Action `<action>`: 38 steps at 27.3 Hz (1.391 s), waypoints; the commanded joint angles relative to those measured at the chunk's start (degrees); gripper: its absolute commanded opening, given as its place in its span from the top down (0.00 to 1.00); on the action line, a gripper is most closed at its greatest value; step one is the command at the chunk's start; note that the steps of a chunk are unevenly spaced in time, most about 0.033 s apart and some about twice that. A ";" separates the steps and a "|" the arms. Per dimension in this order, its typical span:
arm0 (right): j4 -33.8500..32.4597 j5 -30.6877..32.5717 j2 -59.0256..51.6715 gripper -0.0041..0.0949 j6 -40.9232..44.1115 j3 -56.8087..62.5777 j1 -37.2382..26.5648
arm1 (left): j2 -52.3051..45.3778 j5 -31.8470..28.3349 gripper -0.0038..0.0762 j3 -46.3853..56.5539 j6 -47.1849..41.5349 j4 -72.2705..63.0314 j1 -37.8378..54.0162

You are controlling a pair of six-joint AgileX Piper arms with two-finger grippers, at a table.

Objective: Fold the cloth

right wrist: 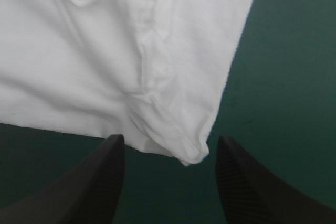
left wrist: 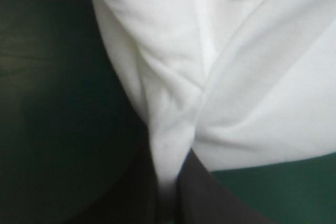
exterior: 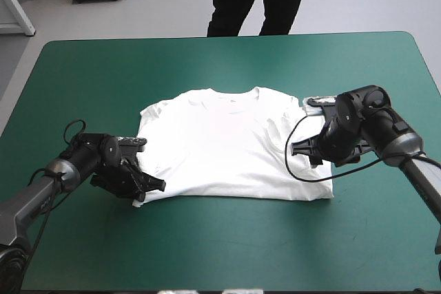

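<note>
The white T-shirt (exterior: pixel 231 146) lies spread flat in the middle of the table, collar toward the far edge and sleeves tucked in. My left gripper (exterior: pixel 146 187) sits at the shirt's near left corner. In the left wrist view its fingers (left wrist: pixel 210 198) are all but shut, with a pinched ridge of the T-shirt (left wrist: pixel 220 66) between them. My right gripper (exterior: pixel 313 155) hovers at the shirt's right side near the hem. Its fingers (right wrist: pixel 100 182) stand apart, and the near right corner of the T-shirt (right wrist: pixel 131 51) lies on the table well below them, not held.
The teal-green cover (exterior: pixel 220 239) shows all round the shirt, with a broad band between the hem and the table's near edge and wide strips at the left and right.
</note>
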 commanded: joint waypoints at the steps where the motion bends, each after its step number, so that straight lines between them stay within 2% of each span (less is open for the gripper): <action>1: -0.53 -1.84 -2.09 0.40 -0.79 2.22 -0.01 | 0.13 -1.11 0.96 0.43 0.57 -1.21 -0.17; 6: -0.05 -5.86 -2.09 0.30 0.29 6.99 -0.01 | 0.13 -1.11 0.96 0.43 0.96 -1.21 -0.17; 13: -0.53 -10.84 -2.09 0.30 3.27 14.31 -0.01 | 0.13 -0.86 0.96 0.43 1.73 -1.21 -0.17; 17: -0.53 -16.14 -2.09 0.30 4.77 18.99 -0.01 | 0.13 -0.86 0.96 0.43 1.73 -1.21 -0.17; 21: -0.88 -20.89 -2.09 0.34 6.13 21.62 -0.01 | 0.13 -0.86 0.96 0.43 1.86 -1.21 -0.17; 26: -1.56 -23.52 -1.14 0.45 6.80 22.18 -0.01 | 0.13 -0.86 0.96 0.43 1.85 -1.21 -0.17; 27: -1.69 -22.53 0.24 0.53 6.80 22.18 -0.01 | 0.13 -0.86 0.96 0.43 1.72 -1.21 -0.17; 29: -0.53 -20.25 2.43 0.60 6.80 22.18 -0.01 | 0.13 -0.86 0.96 0.43 1.83 -1.21 -0.17; 33: 2.22 -19.95 3.54 0.67 5.74 22.18 -0.01 | 0.13 -0.86 0.96 0.43 1.83 -1.21 -0.17; 36: 2.87 -20.02 3.20 0.81 5.36 21.82 -0.01 | 0.13 -0.86 0.96 0.43 1.94 -1.21 -0.17; 38: 2.76 -19.50 1.74 0.98 5.36 21.11 -0.01 | 0.13 -0.60 0.96 0.02 2.05 -1.11 -0.17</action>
